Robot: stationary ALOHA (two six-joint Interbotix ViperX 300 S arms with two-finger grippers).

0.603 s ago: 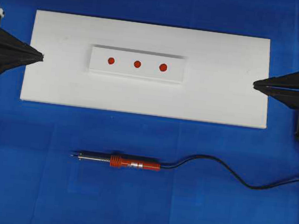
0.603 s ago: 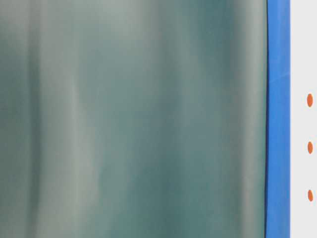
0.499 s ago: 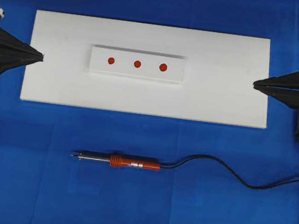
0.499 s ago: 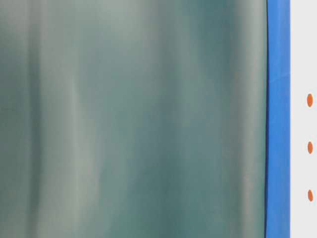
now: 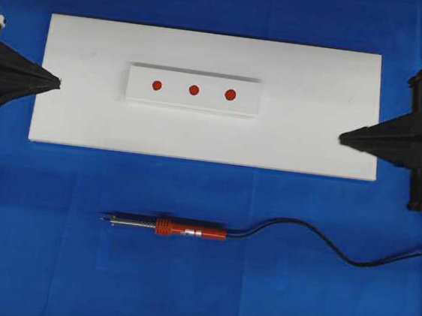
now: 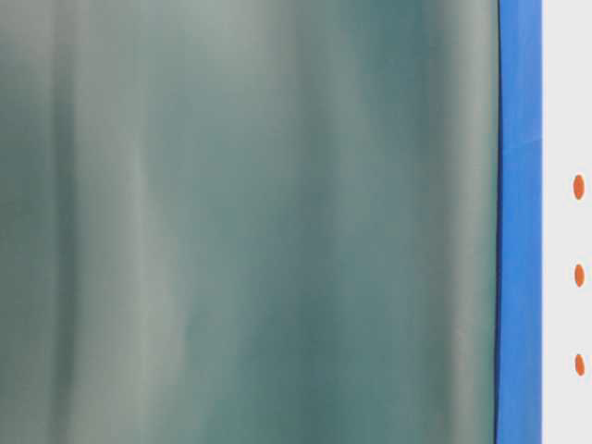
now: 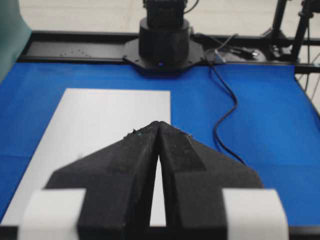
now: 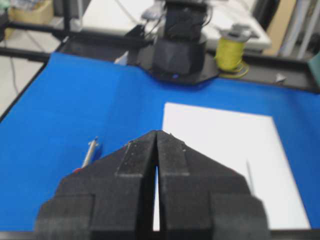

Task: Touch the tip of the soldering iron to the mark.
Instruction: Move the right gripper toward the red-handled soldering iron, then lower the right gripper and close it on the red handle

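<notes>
The soldering iron point(image 5: 169, 228) lies flat on the blue mat, in front of the white board point(image 5: 317, 79). Its red-orange handle points right and its tip point(image 5: 102, 218) points left. Part of its silver shaft point(image 8: 90, 151) shows in the right wrist view. Three red marks point(image 5: 157, 86) point(image 5: 194, 90) point(image 5: 230, 94) sit in a row on a raised white strip point(image 5: 138, 94). My left gripper point(image 5: 57, 81) point(image 7: 158, 122) is shut and empty at the board's left edge. My right gripper point(image 5: 343, 139) point(image 8: 157, 132) is shut and empty over the board's right end. Both are far from the iron.
The iron's black cord point(image 5: 316, 235) point(image 7: 222, 120) curves right across the mat to the table's right edge. In the table-level view a blurred green surface point(image 6: 250, 222) fills most of the picture, with the marks point(image 6: 578, 187) at the far right. Arm bases point(image 7: 164, 40) point(image 8: 179, 47) stand at the table ends.
My right gripper has moved left over the board and a little toward the near side. The left gripper and the soldering iron have not moved.
</notes>
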